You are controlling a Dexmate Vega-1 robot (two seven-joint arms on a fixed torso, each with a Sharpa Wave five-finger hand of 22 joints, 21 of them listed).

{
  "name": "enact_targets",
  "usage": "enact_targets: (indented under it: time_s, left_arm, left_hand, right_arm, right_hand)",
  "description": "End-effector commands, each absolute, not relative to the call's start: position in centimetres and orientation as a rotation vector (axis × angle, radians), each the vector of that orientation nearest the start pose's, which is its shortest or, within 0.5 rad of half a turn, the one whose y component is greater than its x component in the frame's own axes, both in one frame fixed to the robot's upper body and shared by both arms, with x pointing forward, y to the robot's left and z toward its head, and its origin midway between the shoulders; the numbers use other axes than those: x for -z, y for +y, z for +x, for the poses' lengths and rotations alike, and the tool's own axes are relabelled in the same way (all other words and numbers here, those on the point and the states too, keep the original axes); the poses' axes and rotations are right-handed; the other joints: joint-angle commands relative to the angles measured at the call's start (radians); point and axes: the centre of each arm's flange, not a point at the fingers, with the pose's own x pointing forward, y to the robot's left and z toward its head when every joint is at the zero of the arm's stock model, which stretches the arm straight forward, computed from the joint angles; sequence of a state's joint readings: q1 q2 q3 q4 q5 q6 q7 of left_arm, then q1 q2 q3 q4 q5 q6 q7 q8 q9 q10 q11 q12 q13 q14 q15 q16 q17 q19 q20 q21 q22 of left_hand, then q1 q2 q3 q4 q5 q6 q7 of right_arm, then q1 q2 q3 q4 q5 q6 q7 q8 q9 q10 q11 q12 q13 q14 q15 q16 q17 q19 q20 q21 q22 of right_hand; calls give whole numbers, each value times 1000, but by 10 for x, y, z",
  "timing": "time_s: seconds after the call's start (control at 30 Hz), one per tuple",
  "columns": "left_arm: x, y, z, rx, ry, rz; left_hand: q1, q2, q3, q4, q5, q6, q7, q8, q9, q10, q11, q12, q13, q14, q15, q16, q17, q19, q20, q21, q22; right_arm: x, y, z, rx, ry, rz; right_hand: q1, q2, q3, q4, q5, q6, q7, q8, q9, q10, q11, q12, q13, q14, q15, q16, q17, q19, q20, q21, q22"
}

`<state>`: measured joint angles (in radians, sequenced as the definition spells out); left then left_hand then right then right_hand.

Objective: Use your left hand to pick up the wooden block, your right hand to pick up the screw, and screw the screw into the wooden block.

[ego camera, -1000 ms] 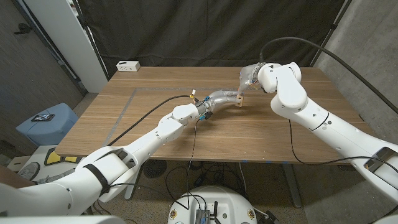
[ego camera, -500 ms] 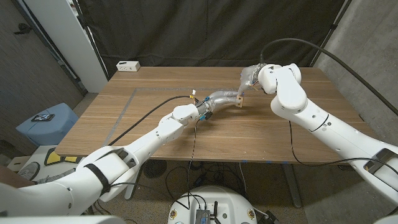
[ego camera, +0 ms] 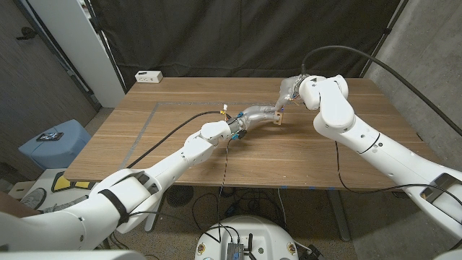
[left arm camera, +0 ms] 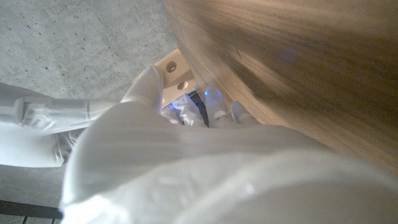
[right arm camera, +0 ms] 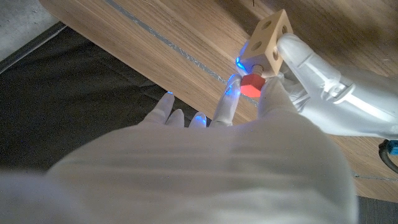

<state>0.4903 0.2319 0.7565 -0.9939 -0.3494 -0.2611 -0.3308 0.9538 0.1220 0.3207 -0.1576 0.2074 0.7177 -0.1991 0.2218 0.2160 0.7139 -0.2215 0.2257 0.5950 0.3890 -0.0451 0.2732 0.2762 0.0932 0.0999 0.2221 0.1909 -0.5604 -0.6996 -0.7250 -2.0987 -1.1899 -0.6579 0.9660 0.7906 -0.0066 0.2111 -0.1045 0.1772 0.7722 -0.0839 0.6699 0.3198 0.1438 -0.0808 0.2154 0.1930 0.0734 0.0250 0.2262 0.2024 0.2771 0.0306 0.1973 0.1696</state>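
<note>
The block (right arm camera: 270, 36) is gripped by the left hand (right arm camera: 311, 68) above the desk (ego camera: 180, 137). The red-headed screw (right arm camera: 251, 84) is pinched by the right hand (right arm camera: 205, 149), against the block.

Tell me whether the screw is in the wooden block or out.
In: the screw's red head stands a little off the wooden block, a bit of shaft showing; depth cannot be told.

My right hand (right arm camera: 205, 162) pinches the red-headed screw (right arm camera: 251, 85) against the wooden block (right arm camera: 268, 38) — my left hand (right arm camera: 323, 93) grips that block above the table (right arm camera: 186, 37), holes showing.
</note>
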Motion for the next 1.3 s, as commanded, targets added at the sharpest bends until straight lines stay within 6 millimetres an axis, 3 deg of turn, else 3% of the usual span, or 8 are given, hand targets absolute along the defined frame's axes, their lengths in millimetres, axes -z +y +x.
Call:
enact_targets:
  time_s: [0.03,0.33,0.63,0.8,1.1,1.3]
  left_arm:
    - [15,38,676,779,-519,410]
    - [15,37,676,781,-516,407]
    - [16,37,676,781,-514,404]
    - [16,37,675,786,-513,404]
    - [17,37,674,793,-515,405]
    - [18,36,672,795,-516,408]
  left_hand:
    - [0,4,5,3,4,1,1,4,6,-6,3,2,3,8,-87,2,1,-1,7,4,3]
    - [1,6,6,3,4,0,2,3,6,-6,3,2,3,8,-88,1,1,1,8,5,3]
    - [2,8,8,3,5,-1,2,3,6,-5,3,3,2,8,-86,1,1,2,8,5,3]
    - [3,9,9,3,5,-3,4,2,6,-6,3,2,2,9,-85,1,1,3,8,5,3]
    - [4,9,10,2,5,-1,4,3,6,-7,3,3,2,10,-83,1,0,3,8,6,3]
    - [4,8,10,2,5,-2,5,3,6,-7,4,3,2,10,-84,1,0,3,8,6,3]
  right_arm:
    - [-106,-163,532,98,-146,-1793]
    - [-105,-162,532,107,-139,-1802]
    - [-104,-161,531,125,-138,-1804]
    - [-103,-161,530,136,-132,-1807]
    - [-104,-161,526,158,-136,-1813]
    - [-104,-161,522,165,-134,-1816]
  right_hand:
    - [-22,-3,-11,8,3,18,2,16,2,18,1,6,2,13,-2,10,3,16,-5,7,3]
    - [-58,-13,-27,18,7,41,-2,31,4,31,0,4,2,21,-9,10,3,24,-9,6,2]
    - [-164,-54,-82,55,24,64,6,55,19,52,-1,-1,2,29,-11,8,3,30,-11,2,2]
    - [-196,-62,-98,68,30,71,8,62,25,58,-2,-2,2,34,-14,8,4,31,-13,1,3]
    - [-246,-74,-125,88,46,13,12,45,25,58,25,-9,3,35,-15,5,5,32,-13,-1,3]
    - [-259,-76,-133,92,53,-23,16,33,23,53,27,-14,3,34,-16,2,5,29,-12,-3,3]
